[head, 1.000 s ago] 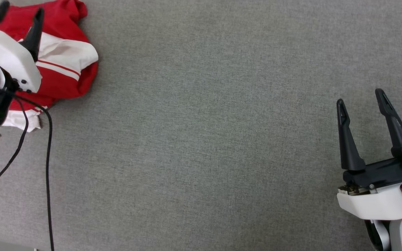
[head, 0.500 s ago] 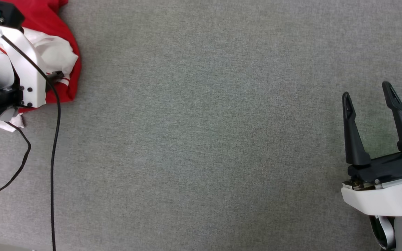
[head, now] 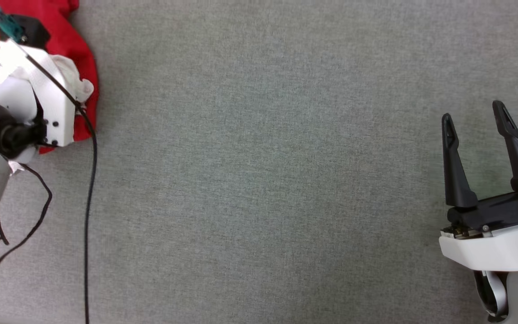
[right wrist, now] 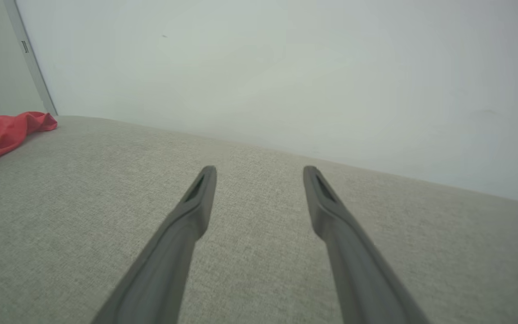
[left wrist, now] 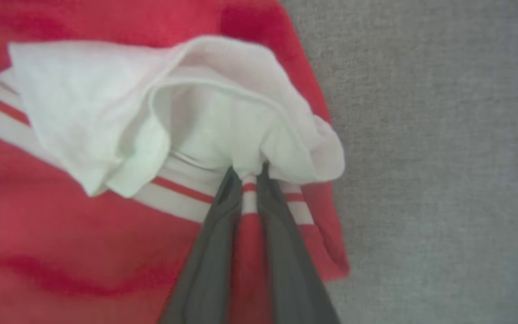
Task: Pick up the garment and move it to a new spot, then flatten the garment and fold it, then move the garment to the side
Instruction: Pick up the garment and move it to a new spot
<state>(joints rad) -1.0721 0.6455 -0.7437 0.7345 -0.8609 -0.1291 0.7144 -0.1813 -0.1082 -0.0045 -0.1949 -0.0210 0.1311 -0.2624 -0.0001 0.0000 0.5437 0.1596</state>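
The garment (head: 81, 54), bright red with white parts, lies bunched at the far left of the grey cloth surface (head: 263, 157). In the left wrist view my left gripper (left wrist: 246, 173) is shut on the garment (left wrist: 83, 225), pinching its white-and-red striped trim at the edge of a white sleeve (left wrist: 106, 112). In the head view my left arm's white wrist (head: 50, 103) covers the fingers. My right gripper (head: 472, 112) stands open over bare surface at the far right, nothing between its fingers (right wrist: 196, 211). The right wrist view has the garment (right wrist: 11, 128) far off at its left edge.
A black cable (head: 89, 202) hangs from the left arm and runs down the left side of the surface, with a thinner loop (head: 20, 234) beside it. A pale wall (right wrist: 286, 67) rises behind the surface's far edge.
My left gripper, open over the garment a second ago, has tipped down and closed on the striped trim. The head camera has shifted a little. The right gripper stays open.
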